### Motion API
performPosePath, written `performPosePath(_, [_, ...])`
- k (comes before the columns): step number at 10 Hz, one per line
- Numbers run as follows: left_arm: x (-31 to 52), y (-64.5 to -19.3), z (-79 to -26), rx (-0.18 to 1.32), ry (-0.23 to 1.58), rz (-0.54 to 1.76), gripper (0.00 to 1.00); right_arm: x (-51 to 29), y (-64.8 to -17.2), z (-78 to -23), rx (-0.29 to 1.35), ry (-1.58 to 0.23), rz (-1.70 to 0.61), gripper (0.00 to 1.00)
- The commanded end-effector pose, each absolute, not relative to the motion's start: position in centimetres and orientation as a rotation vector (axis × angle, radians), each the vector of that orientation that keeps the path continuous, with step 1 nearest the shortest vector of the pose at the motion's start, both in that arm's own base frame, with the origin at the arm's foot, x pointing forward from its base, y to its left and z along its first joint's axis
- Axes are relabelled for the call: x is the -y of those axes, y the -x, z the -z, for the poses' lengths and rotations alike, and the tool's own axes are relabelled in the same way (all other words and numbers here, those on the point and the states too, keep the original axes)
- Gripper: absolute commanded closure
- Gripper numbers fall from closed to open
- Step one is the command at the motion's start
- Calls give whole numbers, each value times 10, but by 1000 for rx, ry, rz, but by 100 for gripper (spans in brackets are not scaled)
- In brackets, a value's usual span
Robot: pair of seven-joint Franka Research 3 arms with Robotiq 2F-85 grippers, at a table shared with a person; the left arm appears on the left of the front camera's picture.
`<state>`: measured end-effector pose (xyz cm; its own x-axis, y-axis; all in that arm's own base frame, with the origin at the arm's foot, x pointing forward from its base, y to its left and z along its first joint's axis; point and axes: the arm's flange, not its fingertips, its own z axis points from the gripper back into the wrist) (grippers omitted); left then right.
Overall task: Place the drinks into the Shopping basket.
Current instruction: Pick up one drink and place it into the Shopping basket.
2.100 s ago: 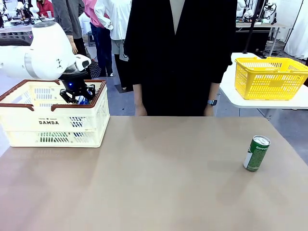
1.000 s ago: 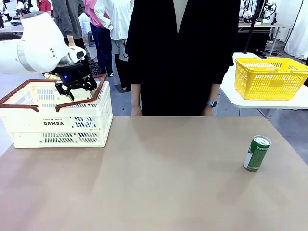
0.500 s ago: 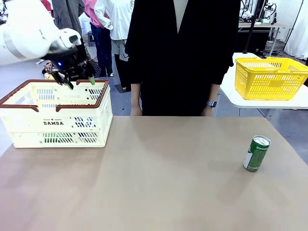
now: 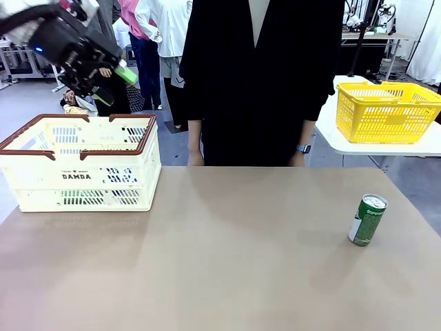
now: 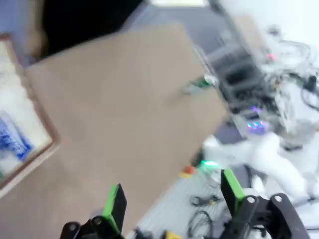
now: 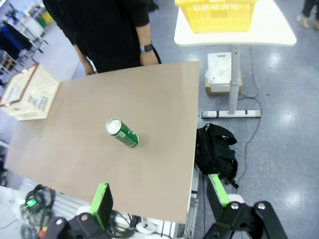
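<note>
Tan laminate covers the counter (image 4: pixel 220 276), and its near half is bare. Toward the right side a green can (image 4: pixel 367 220) with white markings stands upright, silver end up, well apart from everything else. The right wrist view looks down on that can from high over the robot's own edge of the counter. There the right gripper (image 6: pixel 159 195) has its jaws spread wide with nothing between them. A black bag (image 6: pixel 217 149) lies on the floor just off the counter's side.

Farther back on the left sits the Shopping basket (image 4: pixel 41 176), cream plastic with a brown rim, "DAMDA" facing this way. Bits of green and blue show through its slotted wall. The left gripper (image 4: pixel 115 84) hangs in the air above the basket's far right corner, tilted and clear of the rim, its green pads apart and empty. Its own wrist view is blurred, but the jaws gape there too. At that picture's left edge, what looks like a blue-and-white can (image 5: pixel 12 139) lies inside the basket.

At the far edge a person (image 4: pixel 258 83) in black stands with both hands down at the counter's rim. Beyond, to the right, a yellow mesh basket (image 4: pixel 388 114) rests on a white side table (image 4: pixel 331 134).
</note>
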<state>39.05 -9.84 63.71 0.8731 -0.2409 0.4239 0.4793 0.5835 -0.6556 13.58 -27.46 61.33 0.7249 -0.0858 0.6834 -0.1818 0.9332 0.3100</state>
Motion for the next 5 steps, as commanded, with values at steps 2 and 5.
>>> performPosePath(2, [27,-306,-590,261,1101,372,0,276,-133,-615,748,-361,-32,0])
performPosePath(5, [-73,-234,-536,364,1248,52,0,276,-133,-615,748,-361,-32,0])
